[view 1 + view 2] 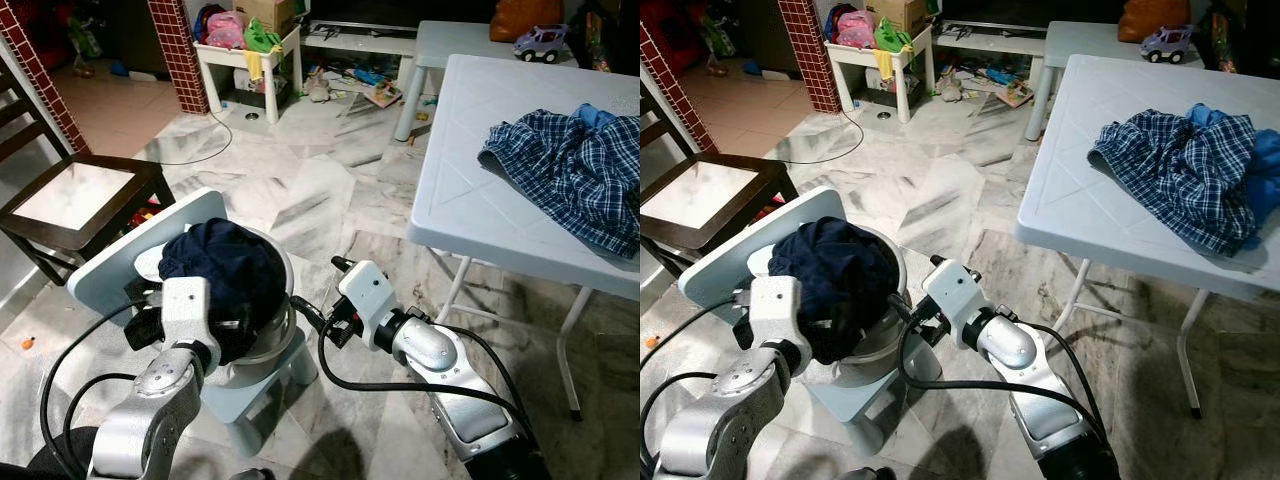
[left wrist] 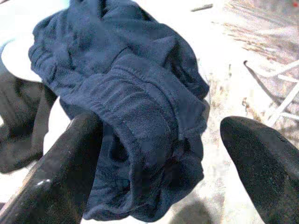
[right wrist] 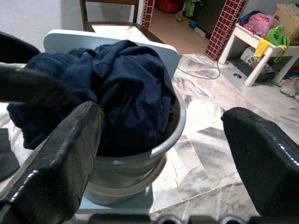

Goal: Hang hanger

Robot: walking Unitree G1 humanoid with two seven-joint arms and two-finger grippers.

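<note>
head views: navy blue garment (image 1: 222, 268), crumpled in a heap, soft knit, dull dark tone, piled in and above a grey bucket (image 1: 276, 335) that stands on a pale blue plastic stool (image 1: 120, 262) on the marble floor (image 1: 320, 190); left gripper (image 1: 205, 335) down at the near side of the heap, right gripper (image 1: 902, 312) just beside the bucket's rim; white folding table (image 1: 1080, 180) to the right carrying a blue plaid shirt (image 1: 1185, 165); dark wooden chair (image 1: 75, 205) at left. left wrist view: the garment shows a thick ribbed hem with stitched seams, folded over on itself; left fingers (image 2: 60, 172) spread wide, the fold lying between them, one finger touching the cloth. right wrist view: same garment mounded over the bucket's rim; right fingers (image 3: 56, 163) spread wide, nothing between them, bucket just ahead.
</note>
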